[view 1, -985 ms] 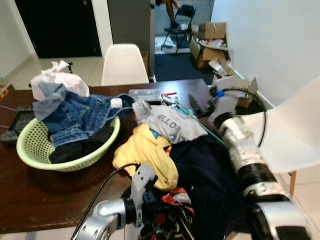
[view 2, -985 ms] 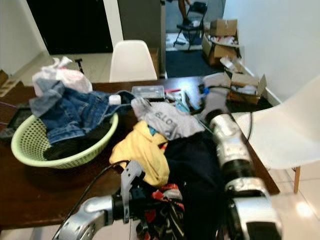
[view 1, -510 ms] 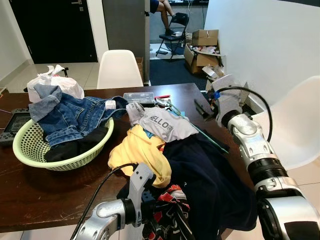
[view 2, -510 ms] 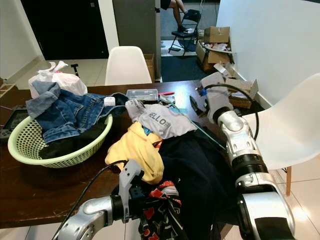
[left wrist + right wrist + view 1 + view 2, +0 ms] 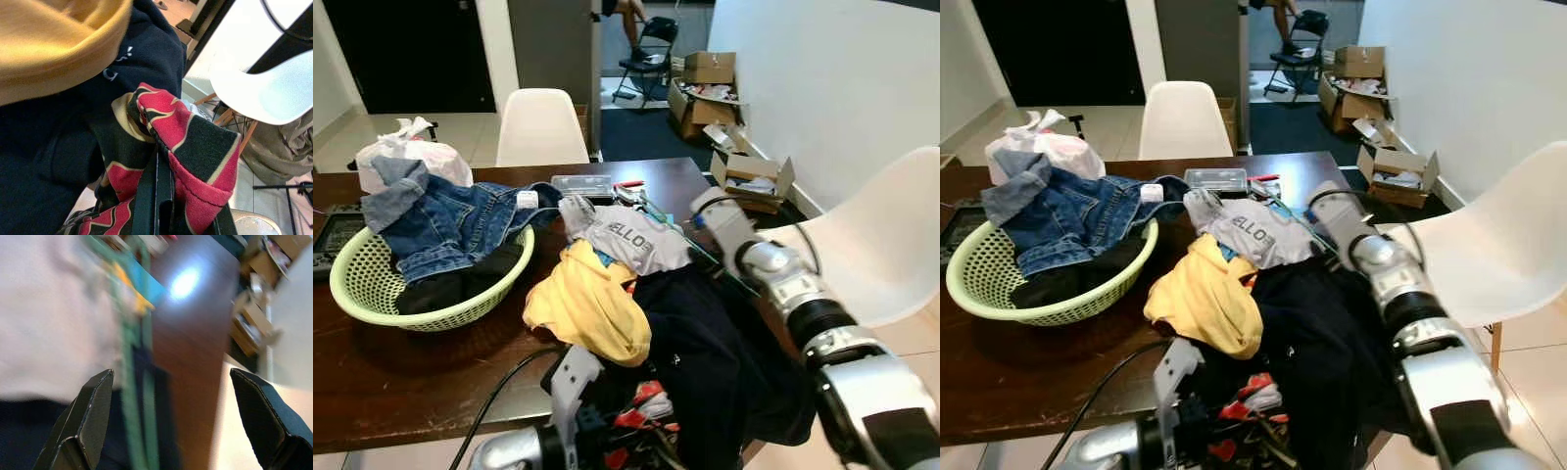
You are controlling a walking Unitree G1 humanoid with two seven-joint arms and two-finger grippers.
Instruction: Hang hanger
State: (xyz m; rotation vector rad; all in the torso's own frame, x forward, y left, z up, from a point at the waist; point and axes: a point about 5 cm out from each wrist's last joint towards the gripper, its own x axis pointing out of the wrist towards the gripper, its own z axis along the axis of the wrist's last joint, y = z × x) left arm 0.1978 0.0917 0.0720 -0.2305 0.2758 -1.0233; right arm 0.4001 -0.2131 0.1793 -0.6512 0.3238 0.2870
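Table: dark brown wood (image 5: 401, 372) | Chairs: white shell chair (image 5: 540, 125) stood behind it, another (image 5: 876, 235) at the right | Wall: plain white (image 5: 822, 78) | Floor: pale tiles (image 5: 1533, 352) | Beyond: cardboard boxes (image 5: 705, 83), folding chair (image 5: 644, 49), possibly a dark doorway (image 5: 411, 49).

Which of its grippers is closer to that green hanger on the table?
Right. The right gripper hangs open just above the green hanger, beside the grey shirt. The left gripper is at the table's near edge, shut on a red patterned cloth.
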